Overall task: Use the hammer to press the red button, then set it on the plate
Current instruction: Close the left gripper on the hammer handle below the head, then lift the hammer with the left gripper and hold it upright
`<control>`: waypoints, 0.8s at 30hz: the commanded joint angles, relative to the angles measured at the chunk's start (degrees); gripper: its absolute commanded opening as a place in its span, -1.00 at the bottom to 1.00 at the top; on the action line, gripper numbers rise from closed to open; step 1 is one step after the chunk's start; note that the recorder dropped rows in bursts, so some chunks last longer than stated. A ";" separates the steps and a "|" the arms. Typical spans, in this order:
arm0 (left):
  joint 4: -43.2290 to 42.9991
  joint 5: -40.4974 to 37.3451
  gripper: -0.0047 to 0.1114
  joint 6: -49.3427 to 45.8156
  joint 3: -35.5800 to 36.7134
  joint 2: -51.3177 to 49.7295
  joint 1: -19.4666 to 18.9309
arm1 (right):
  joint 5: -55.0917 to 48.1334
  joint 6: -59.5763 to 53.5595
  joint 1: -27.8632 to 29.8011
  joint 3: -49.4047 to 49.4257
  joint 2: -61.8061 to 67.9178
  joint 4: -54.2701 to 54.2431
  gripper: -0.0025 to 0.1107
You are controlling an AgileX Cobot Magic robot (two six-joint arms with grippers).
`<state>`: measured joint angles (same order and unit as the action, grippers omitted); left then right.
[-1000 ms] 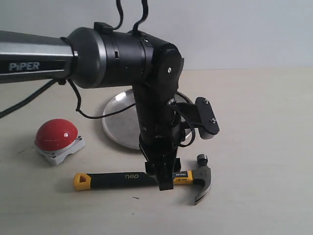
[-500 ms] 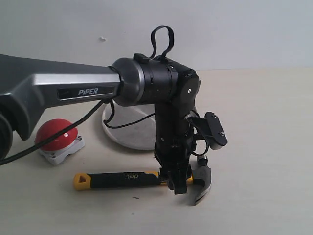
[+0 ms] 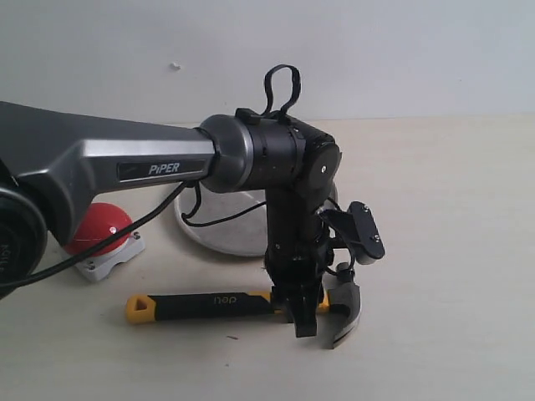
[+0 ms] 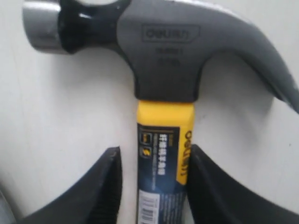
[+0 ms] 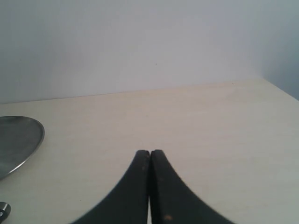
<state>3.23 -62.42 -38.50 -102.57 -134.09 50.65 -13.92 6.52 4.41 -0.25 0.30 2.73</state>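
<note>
The grey arm hides part of the glossy red dome button (image 3: 102,220) and the middle of the round silver metal plate (image 3: 226,239). The claw hammer with dark head and black-and-yellow handle (image 3: 201,305) lies flat on the pale bench (image 3: 451,251), in front of both. The left claw (image 3: 304,324) is spread astride the handle just below the head. The right claw (image 5: 149,156) is pressed together. Since a second ago, the left claw has shifted along the handle toward the head, and the arm covers more of the button.
</note>
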 commanded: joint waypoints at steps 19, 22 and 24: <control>0.00 -0.93 -0.92 3.50 -0.18 8.34 0.22 | 0.40 -0.51 0.46 0.25 -0.30 0.15 -0.96; 0.00 1.55 -0.92 7.13 -0.18 11.63 0.10 | 0.40 -0.51 0.46 0.25 -0.30 0.15 -0.96; 0.00 3.09 -0.92 8.39 -0.18 13.30 0.10 | 0.40 -0.51 0.46 0.25 -0.30 0.15 -0.96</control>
<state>2.98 -62.02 -32.72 -102.46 -124.38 50.65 -13.92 6.52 4.41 -0.25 0.30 2.73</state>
